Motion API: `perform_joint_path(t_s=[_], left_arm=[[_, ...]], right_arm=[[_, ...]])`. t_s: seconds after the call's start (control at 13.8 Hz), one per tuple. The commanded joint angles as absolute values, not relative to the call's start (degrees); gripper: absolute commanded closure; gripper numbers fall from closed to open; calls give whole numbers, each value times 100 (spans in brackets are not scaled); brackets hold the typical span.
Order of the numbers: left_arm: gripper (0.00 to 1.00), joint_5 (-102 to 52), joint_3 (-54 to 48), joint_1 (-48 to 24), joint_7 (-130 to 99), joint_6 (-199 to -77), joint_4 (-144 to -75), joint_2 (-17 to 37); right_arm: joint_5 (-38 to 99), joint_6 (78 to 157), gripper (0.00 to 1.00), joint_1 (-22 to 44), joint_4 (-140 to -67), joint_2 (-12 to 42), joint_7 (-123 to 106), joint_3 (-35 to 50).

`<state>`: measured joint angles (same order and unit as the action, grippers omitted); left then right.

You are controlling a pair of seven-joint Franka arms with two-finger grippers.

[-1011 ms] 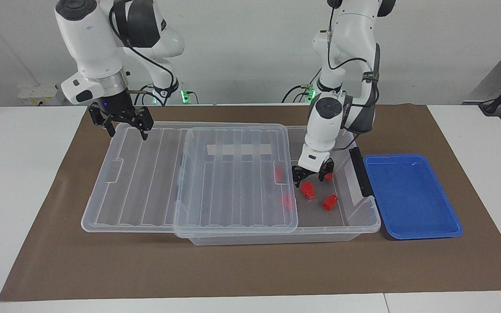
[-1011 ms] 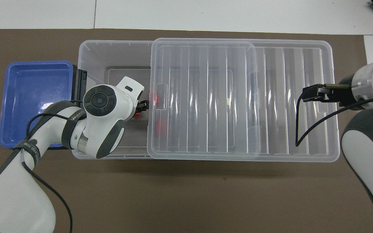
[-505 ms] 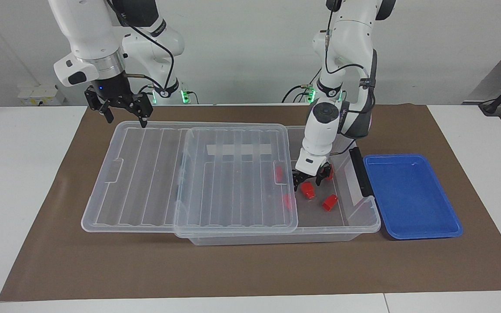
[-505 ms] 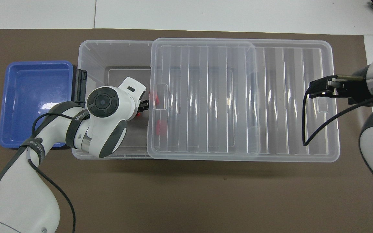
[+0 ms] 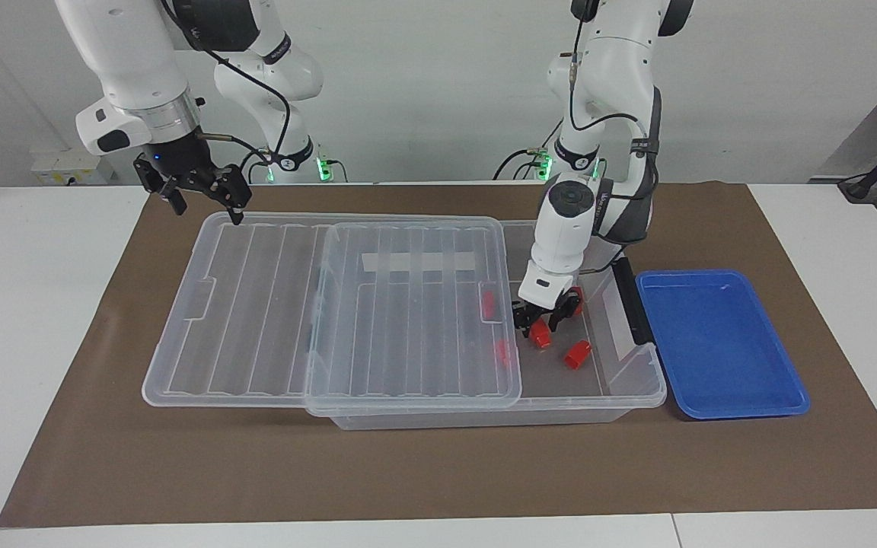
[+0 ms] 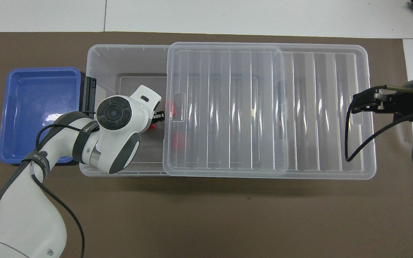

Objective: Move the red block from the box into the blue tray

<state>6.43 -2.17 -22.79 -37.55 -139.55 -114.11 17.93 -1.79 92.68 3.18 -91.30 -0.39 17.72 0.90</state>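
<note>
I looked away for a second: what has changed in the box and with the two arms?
The left end effector sank inside the box and began to close its fingers around a red block. The right end effector, open, rose off the lid. Lid, other blocks and blue tray stayed put.

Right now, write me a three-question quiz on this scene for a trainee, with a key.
1. True or false: the blue tray already holds a red block.
2. Pick one. The left end effector is: (A) over the tray; (B) down in the clear box, closing on a red block; (C) resting on the brown mat.
3. Short answer: is the right end effector, which is in the air over the end of the box away from the tray, open or shut?

Key: 1 false; 2 B; 3 open.
</note>
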Motion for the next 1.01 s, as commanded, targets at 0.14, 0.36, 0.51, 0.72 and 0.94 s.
perform_joint_path(t_s=[0.14, 0.36, 0.51, 0.72, 0.94], left_arm=[[100, 782, -167, -2294, -3665, -13730, -11286, 1793], [100, 791, -158, -2285, -3621, -12774, -10786, 1644], [100, 747, -141, -2276, -3586, -11896, -10408, 1399], [100, 712, -149, -2189, -3402, -10805, -9837, 1152], [100, 283, -123, -1804, -2631, -9769, -9179, 949]], right_arm=[[-79, 9325, 0, 290, -9264, -158, 1793, 105], [-79, 9325, 0, 290, -9264, -158, 1793, 105], [-79, 9325, 0, 290, -9264, -158, 1793, 105], [-79, 9325, 0, 290, -9264, -158, 1793, 105], [-79, 9325, 0, 290, -9264, -158, 1793, 105]])
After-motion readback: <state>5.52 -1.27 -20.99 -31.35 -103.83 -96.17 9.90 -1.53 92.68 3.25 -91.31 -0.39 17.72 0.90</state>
